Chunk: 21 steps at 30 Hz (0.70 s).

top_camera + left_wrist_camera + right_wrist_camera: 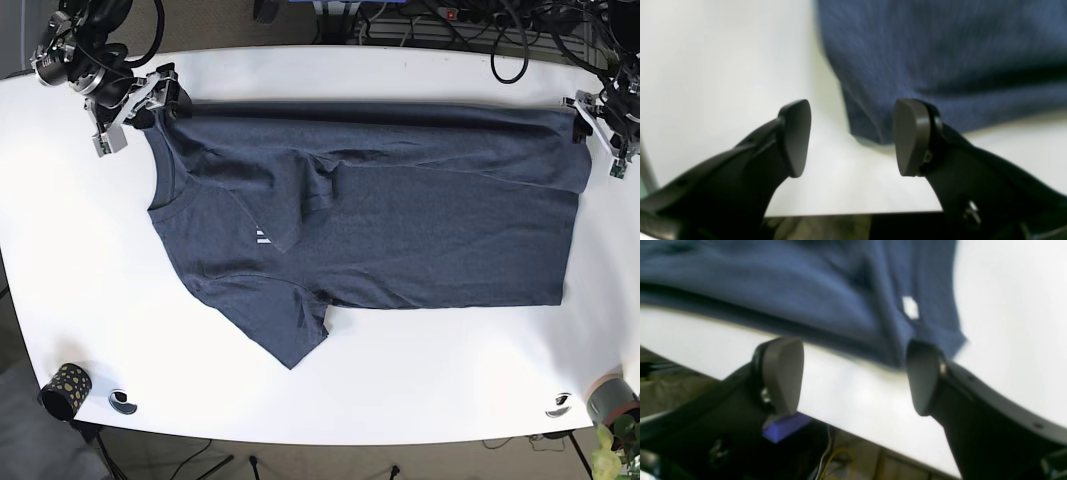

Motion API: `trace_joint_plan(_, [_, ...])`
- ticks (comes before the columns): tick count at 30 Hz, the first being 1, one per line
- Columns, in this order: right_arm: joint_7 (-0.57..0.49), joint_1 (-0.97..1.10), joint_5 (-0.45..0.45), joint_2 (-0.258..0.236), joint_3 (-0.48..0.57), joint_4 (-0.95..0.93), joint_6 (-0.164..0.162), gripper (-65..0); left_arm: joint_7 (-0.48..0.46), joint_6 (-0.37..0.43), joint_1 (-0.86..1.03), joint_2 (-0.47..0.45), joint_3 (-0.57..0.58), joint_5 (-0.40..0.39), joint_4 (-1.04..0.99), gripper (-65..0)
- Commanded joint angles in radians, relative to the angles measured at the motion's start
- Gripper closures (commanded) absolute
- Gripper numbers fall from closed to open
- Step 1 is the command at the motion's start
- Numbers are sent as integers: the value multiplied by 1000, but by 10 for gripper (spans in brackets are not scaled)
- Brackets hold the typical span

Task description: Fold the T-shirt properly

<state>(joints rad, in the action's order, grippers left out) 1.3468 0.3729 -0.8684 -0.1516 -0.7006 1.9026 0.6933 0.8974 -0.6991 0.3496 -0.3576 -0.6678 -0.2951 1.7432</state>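
**Already one long edge folded, both pincers free**

Now the dark navy cotton T-shirt [400, 215] lies flat on the white worktop [420, 390], its far edge apparently doubled over, one sleeve still splayed towards the near side. The left pincer [851, 138] stands part open by the hem corner, holding nothing; the right pincer [855, 375] gapes empty at the shoulder corner. Next, I judge, both must grip fresh corners. No containers hold anything visible.

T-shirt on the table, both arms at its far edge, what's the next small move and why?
Probably ease both pincers forward and close them on the far edge. The left pincer and right pincer are open and hold nothing, each just short of a corner of the T-shirt, whose one sleeve is already folded in.
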Motion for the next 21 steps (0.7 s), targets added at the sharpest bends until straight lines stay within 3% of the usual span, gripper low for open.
trace_joint_plan(1, [-13, -5, -28, -12, 2, 33, 5, -439, 41, 1, -1, -21, -28, -100, 60, -368])
trace_joint_plan(5, [-13, -44, -28, -4, 8, 15, 5, -404, 165, 1, -34, -19, -100, -249, 74, -368])
trace_joint_plan(7, [-14, -67, -27, -4, 29, -2, 5, -379, 179, 1, -79, -16, -100, -263, 73, -367])
trace_joint_plan(15, [-17, -200, 111, -3, 88, -157, 5, -166, 188, 1, -182, 30, 85, -103, 65, -367])
trace_joint_plan(18, [-19, -240, 147, -4, 98, -223, 5, -114, 187, 1, -220, 52, 121, -3, 11, -367])
trace_joint_plan(21, [-23, -269, 194, -4, 97, -292, 5, -101, 165, 1, -255, 58, 130, 95, -76, -367])
